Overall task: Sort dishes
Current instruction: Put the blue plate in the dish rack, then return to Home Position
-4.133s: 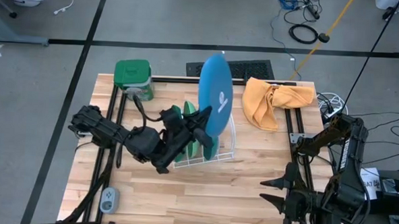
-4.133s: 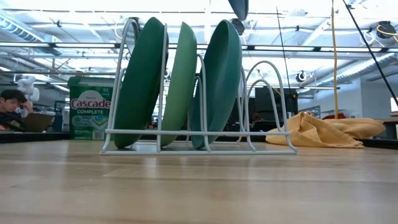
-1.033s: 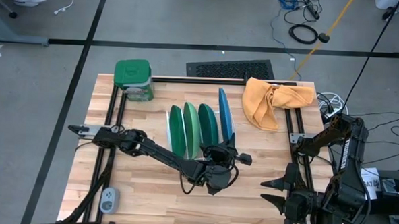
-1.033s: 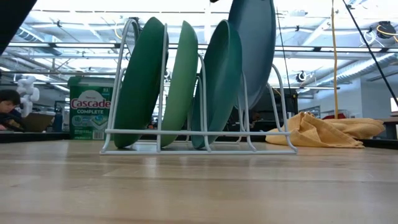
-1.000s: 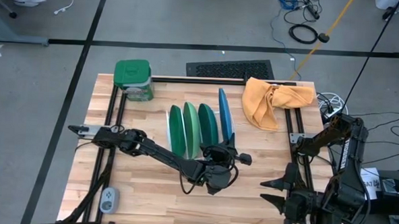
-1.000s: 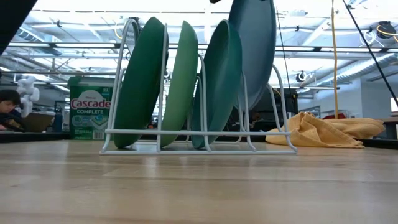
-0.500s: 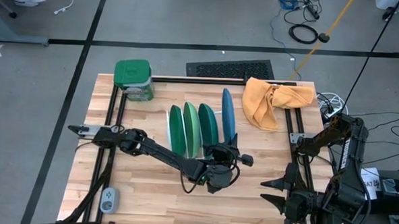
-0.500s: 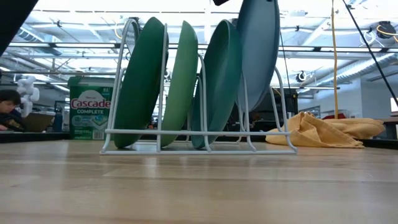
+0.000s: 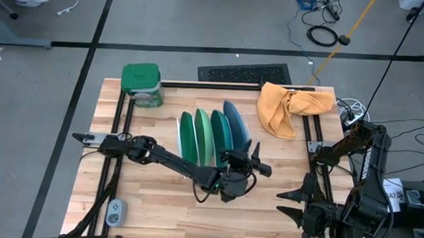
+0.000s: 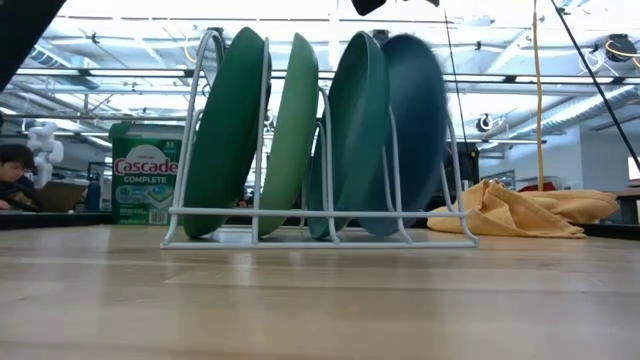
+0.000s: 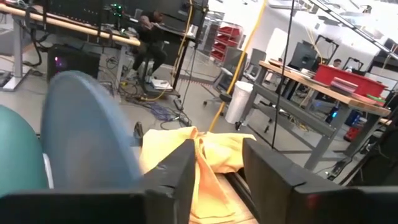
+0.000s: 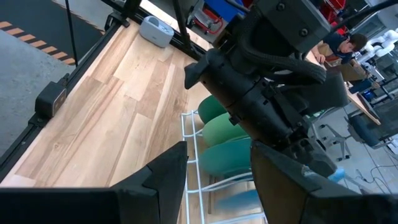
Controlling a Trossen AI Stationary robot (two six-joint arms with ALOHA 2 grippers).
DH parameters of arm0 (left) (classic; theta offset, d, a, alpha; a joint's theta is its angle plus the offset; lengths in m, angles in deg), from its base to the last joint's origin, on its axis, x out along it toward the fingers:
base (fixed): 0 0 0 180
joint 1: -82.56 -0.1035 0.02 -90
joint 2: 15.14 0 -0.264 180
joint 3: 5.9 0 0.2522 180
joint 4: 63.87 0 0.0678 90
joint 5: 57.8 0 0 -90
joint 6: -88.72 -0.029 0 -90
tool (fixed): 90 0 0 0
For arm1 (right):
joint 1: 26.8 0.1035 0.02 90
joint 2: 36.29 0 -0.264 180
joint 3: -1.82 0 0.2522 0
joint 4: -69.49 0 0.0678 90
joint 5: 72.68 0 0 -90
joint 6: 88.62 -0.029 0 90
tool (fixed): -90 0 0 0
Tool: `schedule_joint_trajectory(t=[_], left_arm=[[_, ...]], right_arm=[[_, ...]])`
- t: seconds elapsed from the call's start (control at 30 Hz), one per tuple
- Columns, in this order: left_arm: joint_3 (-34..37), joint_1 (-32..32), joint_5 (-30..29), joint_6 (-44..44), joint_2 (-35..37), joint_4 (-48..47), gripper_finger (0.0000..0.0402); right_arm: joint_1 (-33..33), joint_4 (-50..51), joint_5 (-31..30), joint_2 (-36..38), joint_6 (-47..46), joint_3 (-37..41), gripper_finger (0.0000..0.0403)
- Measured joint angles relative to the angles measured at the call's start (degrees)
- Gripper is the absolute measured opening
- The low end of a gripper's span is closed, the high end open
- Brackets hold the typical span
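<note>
Four plates stand on edge in the white wire rack (image 10: 215,212): dark green (image 9: 186,139), light mint green (image 9: 202,136), teal (image 9: 218,132) and blue (image 9: 235,122). The blue plate (image 10: 418,130) rests by its lower rim in the rack's rightmost slot, just beside the teal plate (image 10: 355,130). My left gripper (image 9: 254,162) is open and empty just above and near-side of the blue plate, which shows beside its fingers in the left wrist view (image 11: 87,143). My right gripper (image 9: 292,202) waits open at the table's near right.
A green-lidded detergent tub (image 9: 142,84) stands at the far left corner. A crumpled yellow cloth (image 9: 291,107) lies at the far right. A small grey device (image 9: 115,212) lies at the near left. Bare wood lies in front of the rack.
My left gripper has let go of the blue plate. The plate, held upright above the rack a second ago, has dropped into the rightmost slot and tipped over to lean in the rack. The gripper has stayed about where it was, above the rack's near side.
</note>
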Motion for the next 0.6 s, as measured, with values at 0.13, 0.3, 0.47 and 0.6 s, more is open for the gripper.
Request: schedule_joint_trajectory(t=[0.13, 0.3, 0.47, 0.6], left_arm=[[0.0, 0.0, 0.0, 0.0, 0.0, 0.0, 0.0159], [0.0, 0.2, 0.0, -1.8, 0.3, 0.5, 0.0171], [0.0, 1.2, 0.0, -5.5, 0.6, 1.7, 0.0171], [0.0, 3.1, -3.6, -17.6, 1.5, 8.9, 0.0171]], right_arm=[[0.0, 0.0, 0.2, 0.0, 0.0, 0.0, 0.0169], [0.0, 0.0, 1.5, 0.0, 0.0, 0.0, 0.0169], [0.0, 0.0, 1.6, 0.0, 0.0, 0.0, 0.0169], [0.5, 0.0, 1.5, 0.0, -0.2, 0.0, 0.0169]])
